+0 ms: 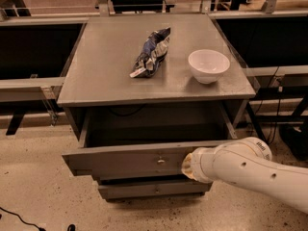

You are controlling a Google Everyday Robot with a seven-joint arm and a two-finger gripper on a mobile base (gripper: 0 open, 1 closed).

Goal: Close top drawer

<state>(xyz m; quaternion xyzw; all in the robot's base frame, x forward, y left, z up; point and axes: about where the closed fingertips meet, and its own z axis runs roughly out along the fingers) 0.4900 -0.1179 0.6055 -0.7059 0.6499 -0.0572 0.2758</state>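
Note:
The top drawer (120,160) stands pulled out from the grey cabinet, and its deep box (154,129) looks dark and empty. Its wide grey front carries a small metal knob (160,160) at the centre. My white arm (250,170) comes in from the lower right. The gripper (186,165) at its end lies against the drawer front, just right of the knob, and is hidden behind the wrist.
A narrower lower drawer front (154,189) sits shut beneath. On the cabinet top (96,76) lie a blue chip bag (151,52) and a white bowl (208,65). Dark benches flank the cabinet on both sides. A black cable (19,218) lies on the speckled floor.

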